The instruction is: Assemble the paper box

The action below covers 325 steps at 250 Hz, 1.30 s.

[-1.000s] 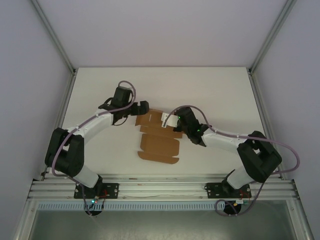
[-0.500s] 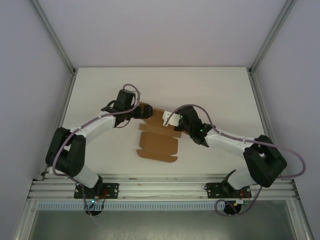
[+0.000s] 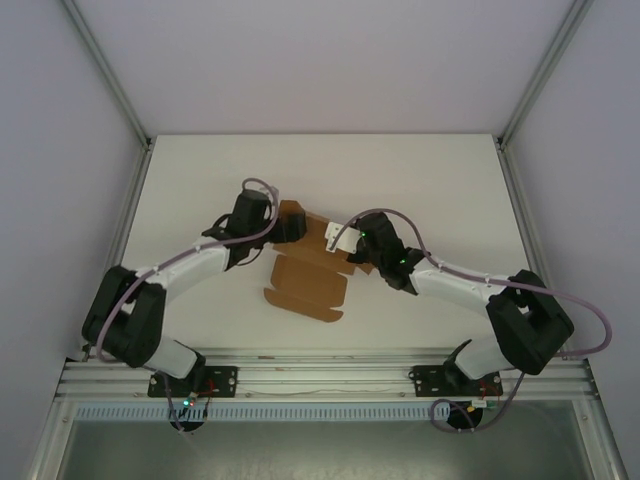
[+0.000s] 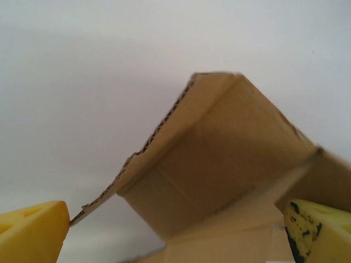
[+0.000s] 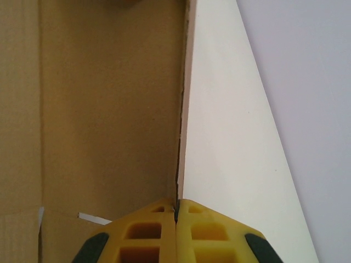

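The box [image 3: 305, 285] lies at the table's [image 3: 430, 190] centre. Its near end has swung toward 7 o'clock and its 11 o'clock flap [image 4: 219, 159] has lifted, so I judge folding has begun. My right gripper [image 5: 176, 211] pinches its edge, and my left gripper [image 3: 289, 226] gapes around the flap.

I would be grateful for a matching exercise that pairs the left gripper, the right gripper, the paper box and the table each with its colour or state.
Things:
1. left gripper
2. right gripper
3. paper box
4. table

Colour or state:
A. white, flat
B. yellow fingers pressed together on a thin card edge
C. brown, partly folded, one flap raised
D. yellow fingers spread wide apart, card between them

Pairs: 1-D, 2-B, 3-C, 4-A
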### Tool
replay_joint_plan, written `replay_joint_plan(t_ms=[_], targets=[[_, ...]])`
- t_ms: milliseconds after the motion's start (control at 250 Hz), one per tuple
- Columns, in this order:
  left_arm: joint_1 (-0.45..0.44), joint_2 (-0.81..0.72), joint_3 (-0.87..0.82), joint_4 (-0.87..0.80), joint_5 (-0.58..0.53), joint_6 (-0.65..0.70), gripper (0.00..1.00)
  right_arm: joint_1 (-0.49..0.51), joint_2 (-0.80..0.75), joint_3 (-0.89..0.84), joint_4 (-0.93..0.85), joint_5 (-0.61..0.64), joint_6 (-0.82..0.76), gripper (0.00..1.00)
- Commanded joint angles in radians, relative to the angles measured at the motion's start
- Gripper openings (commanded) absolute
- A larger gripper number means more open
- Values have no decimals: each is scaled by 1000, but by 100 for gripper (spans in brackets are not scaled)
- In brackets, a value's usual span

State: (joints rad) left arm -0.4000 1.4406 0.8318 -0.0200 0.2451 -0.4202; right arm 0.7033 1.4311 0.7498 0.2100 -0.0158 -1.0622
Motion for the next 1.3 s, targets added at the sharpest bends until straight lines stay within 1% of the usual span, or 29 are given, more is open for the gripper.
replay_joint_plan(t_ms=[0, 68, 132, 224, 348, 440, 572, 644, 735, 895, 1039, 1203, 1295], targets=[[-2, -115, -66, -82, -86, 0, 100, -11, -26, -1, 3, 1, 5, 0], [12, -173, -118, -107, -131, -13, 100, -21, -27, -4, 5, -2, 4, 0], [45, -209, -162, -125, -157, -29, 100, -28, -23, 0, 5, -6, 8, 0], [105, -227, -216, -129, -136, -48, 100, -29, -22, -4, 1, -13, 9, 0], [144, -214, -265, -91, -115, -48, 100, -30, -18, 0, -2, -18, 10, 0], [148, -192, -284, -52, -113, -40, 100, -29, -19, -1, -5, -22, 12, 0], [153, -123, -265, -38, -123, -30, 100, -31, -18, 2, -6, -24, 14, 0], [152, -86, -257, -20, -76, -14, 100, -30, -18, 1, -11, -28, 19, 0], [150, -61, -267, 48, 4, -7, 100, -31, -17, 0, -8, -31, 21, 0], [150, -46, -277, 139, 35, -14, 100, -31, -18, -1, -9, -54, 32, 0], [150, -65, -315, 254, 127, 1, 100, -30, -14, 4, -11, -56, 31, 0], [137, -37, -313, 295, 220, 17, 100, -31, -24, 3, -12, -95, 49, 0], [116, -5, -305, 313, 217, 17, 100, -30, -29, 3, -12, -120, 57, 0]])
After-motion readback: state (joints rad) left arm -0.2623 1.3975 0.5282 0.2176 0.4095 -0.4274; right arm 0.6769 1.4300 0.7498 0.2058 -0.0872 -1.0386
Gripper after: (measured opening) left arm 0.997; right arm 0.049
